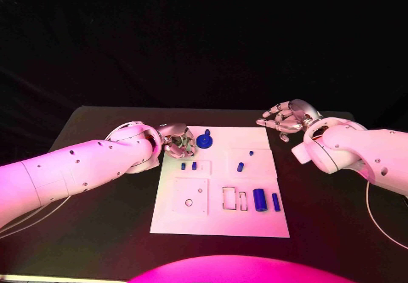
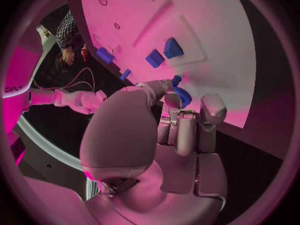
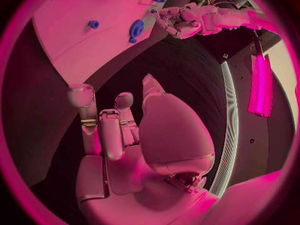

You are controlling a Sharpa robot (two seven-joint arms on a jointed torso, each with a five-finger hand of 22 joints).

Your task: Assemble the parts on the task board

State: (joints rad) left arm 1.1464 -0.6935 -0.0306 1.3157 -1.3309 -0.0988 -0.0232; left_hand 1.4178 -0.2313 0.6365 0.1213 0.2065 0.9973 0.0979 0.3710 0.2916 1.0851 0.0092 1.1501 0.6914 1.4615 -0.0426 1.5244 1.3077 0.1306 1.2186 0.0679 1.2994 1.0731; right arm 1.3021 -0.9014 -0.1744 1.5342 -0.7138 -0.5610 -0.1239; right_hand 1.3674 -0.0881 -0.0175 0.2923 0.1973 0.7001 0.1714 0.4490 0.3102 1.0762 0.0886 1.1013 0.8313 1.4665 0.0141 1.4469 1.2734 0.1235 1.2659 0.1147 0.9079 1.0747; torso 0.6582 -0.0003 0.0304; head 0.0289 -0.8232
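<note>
White task board (image 1: pixel 219 221) lies mid-counter (image 1: pixel 102 236) in the head view; small blue parts (image 1: pixel 259 200) are scattered on it. Left robot hand (image 1: pixel 177 143) sits at the board's far-left corner, fingers by a round blue part (image 1: pixel 205 140) — right robot hand (image 1: pixel 285 121) hovers off the far-right corner, fingers spread, empty.
Left wrist view: fingertips (image 2: pixel 169 101) are near the round part, not touching it.
Right wrist view: fingers (image 3: pixel 83 100) apart above bare counter.
Likely step — picking up this part; next comes a firm pinch and lift.

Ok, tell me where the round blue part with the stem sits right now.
In the head view the round blue part sits at the task board's far left corner, right beside the left hand's fingertips.
</note>
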